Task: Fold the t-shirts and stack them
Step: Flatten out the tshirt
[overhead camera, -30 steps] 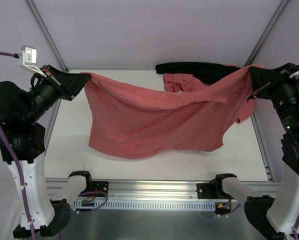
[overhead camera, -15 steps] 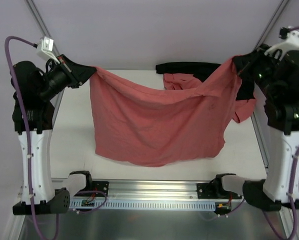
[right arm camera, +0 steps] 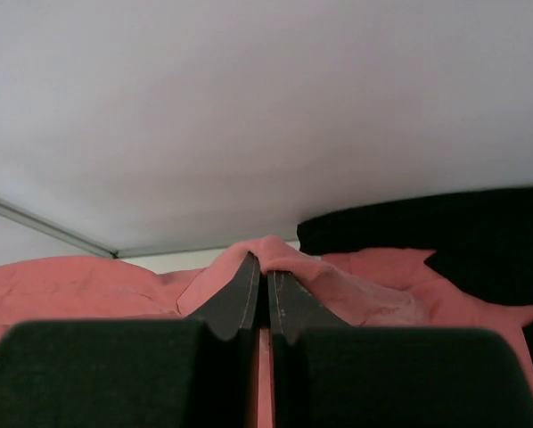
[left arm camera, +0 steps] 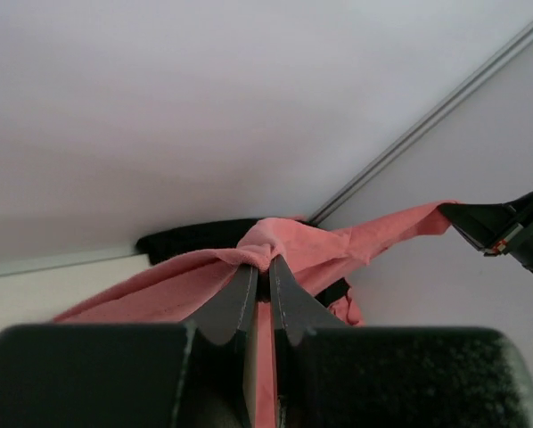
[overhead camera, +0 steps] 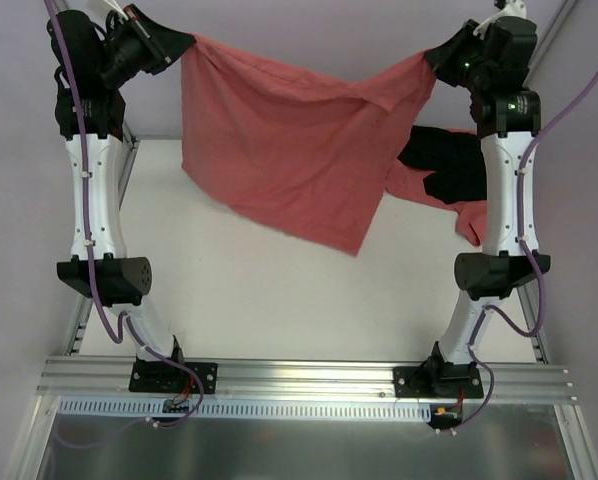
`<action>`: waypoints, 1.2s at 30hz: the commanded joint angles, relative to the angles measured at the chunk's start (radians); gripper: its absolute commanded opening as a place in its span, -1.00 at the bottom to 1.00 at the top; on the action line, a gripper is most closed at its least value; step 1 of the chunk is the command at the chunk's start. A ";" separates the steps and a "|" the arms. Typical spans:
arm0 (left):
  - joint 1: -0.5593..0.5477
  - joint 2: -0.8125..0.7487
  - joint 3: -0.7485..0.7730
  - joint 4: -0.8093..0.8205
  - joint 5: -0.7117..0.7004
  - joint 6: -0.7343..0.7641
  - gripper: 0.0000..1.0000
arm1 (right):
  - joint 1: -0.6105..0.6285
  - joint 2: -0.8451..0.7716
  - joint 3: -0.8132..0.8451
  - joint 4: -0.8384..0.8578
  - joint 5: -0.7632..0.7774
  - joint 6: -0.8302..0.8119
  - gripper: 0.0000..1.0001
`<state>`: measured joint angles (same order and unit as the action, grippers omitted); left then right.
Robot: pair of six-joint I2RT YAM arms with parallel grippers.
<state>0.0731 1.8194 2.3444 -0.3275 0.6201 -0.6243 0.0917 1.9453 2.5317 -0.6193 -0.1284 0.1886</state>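
Note:
A salmon-red t-shirt [overhead camera: 289, 140] hangs spread in the air between both raised arms, its lowest corner drooping toward the table's middle. My left gripper [overhead camera: 184, 45] is shut on its left upper edge, with cloth bunched at the tips [left arm camera: 268, 263]. My right gripper [overhead camera: 434, 58] is shut on the right upper edge, and there too the cloth folds over the tips [right arm camera: 267, 263]. Another salmon t-shirt [overhead camera: 467, 222] lies crumpled on the table at the right, partly hidden by a black cloth and my right arm.
A black cloth [overhead camera: 447, 160] lies over the crumpled shirt at the table's right side. The white table [overhead camera: 259, 300] ends in a metal rail [overhead camera: 299, 375] at the near edge, where both arm bases stand. Frame posts rise at the back corners.
Both arms have reached forward, carrying the held t-shirt through the air toward the back of the table. The grips have not changed.

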 commanded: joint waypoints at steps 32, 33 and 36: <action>0.019 -0.962 -1.447 -0.327 0.069 -0.043 -1.00 | -0.027 -0.942 -1.671 -0.046 -0.404 0.118 -0.99; 0.019 -0.970 -1.456 -0.362 0.064 -0.043 -1.00 | -0.029 -0.953 -1.674 -0.087 -0.398 0.106 -1.00; 0.019 -1.012 -1.494 -0.434 0.032 -0.035 -1.00 | -0.027 -0.988 -1.676 -0.188 -0.372 0.058 -0.99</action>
<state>0.0864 0.8379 0.8612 -0.6231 0.6876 -0.6987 0.0578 0.9974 0.8410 -0.6777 -0.4942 0.3099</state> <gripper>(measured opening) 0.031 0.028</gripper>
